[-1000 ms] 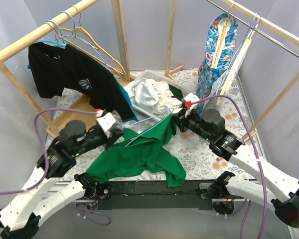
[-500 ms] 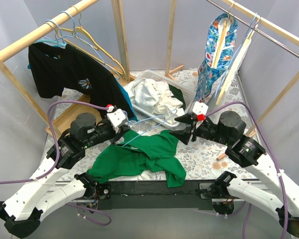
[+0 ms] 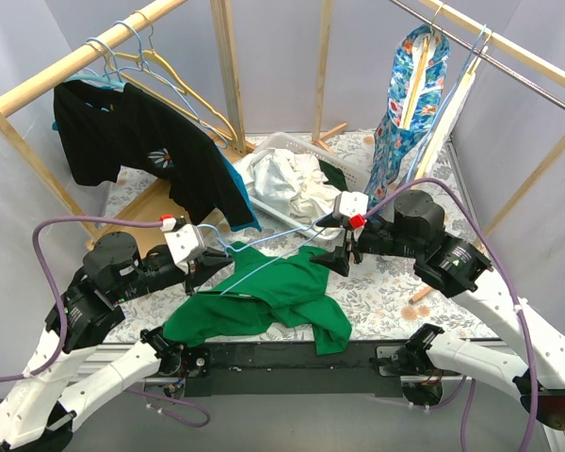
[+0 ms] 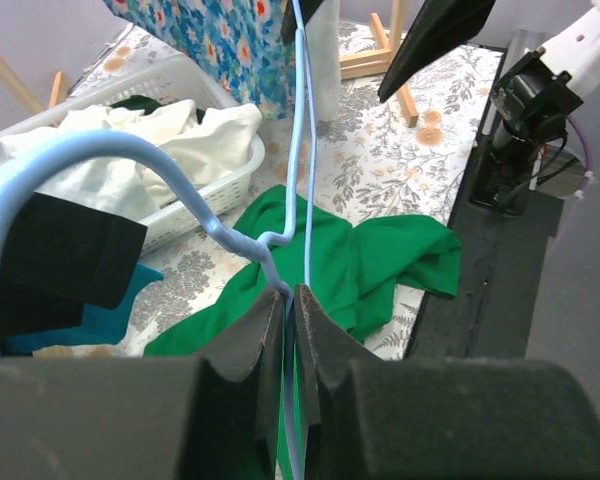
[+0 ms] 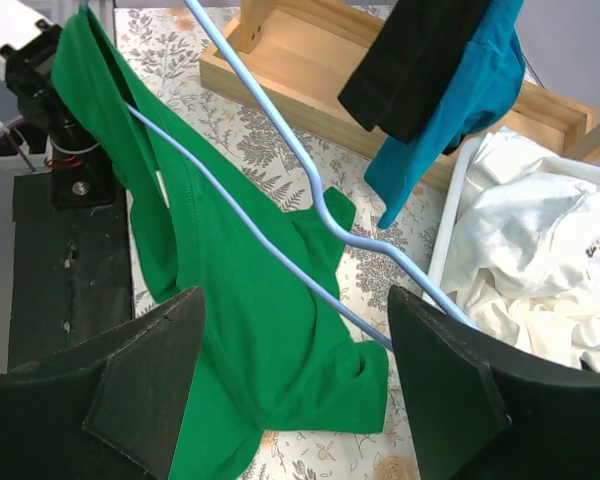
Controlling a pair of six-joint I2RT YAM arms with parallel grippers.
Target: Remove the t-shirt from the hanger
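The green t-shirt (image 3: 264, 299) lies crumpled on the flowered table, one end rising toward my left gripper (image 3: 205, 258). That gripper is shut on the wire of the light blue hanger (image 3: 273, 235), seen pinched between the pads in the left wrist view (image 4: 290, 296). The hanger (image 4: 298, 150) stretches toward my right gripper (image 3: 344, 247), which stands open above the shirt, nothing in it. In the right wrist view the hanger's wires (image 5: 280, 160) cross over the green t-shirt (image 5: 240, 340) between the wide-apart fingers (image 5: 150, 380). Whether cloth still hangs on the wire I cannot tell.
A white basket (image 3: 268, 146) of pale clothes stands behind the shirt. A black shirt (image 3: 132, 141) and teal cloth hang from the wooden rack at left, over its wooden base (image 3: 141, 212). A blue floral garment (image 3: 410, 104) hangs at right.
My right gripper opened and let go of the green t-shirt, which dropped onto the table. My left gripper lifted the hanger a little.
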